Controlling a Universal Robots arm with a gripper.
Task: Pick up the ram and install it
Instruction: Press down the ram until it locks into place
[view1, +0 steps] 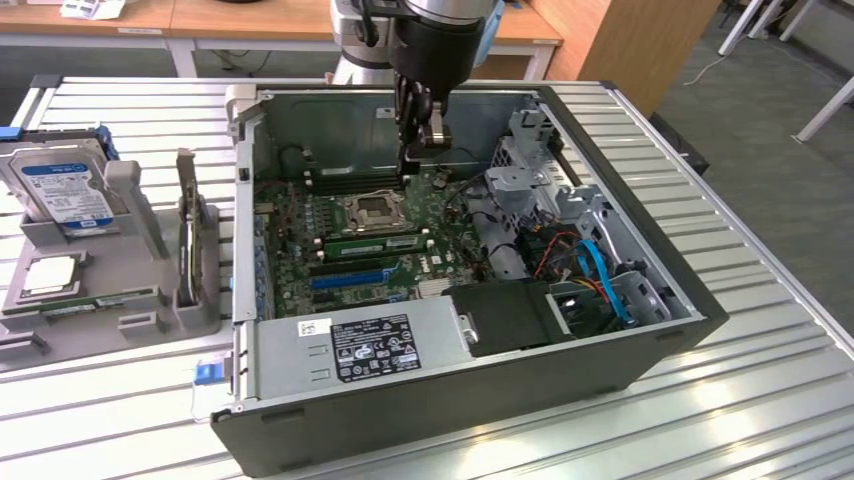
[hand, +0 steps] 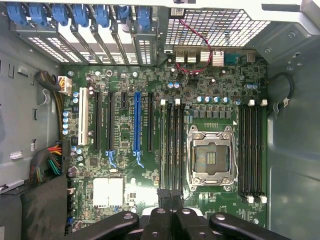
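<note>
Black two-fingered claw (view1: 419, 152) hangs shut, gripping nothing I can see, over the silver CPU socket (view1: 370, 210)'s far side, while the long thin green circuit-board ram stick (view1: 378, 241) stands edge-up in a slot on its near side, lengthwise across the exterior view.

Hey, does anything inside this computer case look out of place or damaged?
Nothing looks damaged or spilled. The one oddity: the CPU socket on the motherboard sits uncovered, with no cooler over it.
</note>
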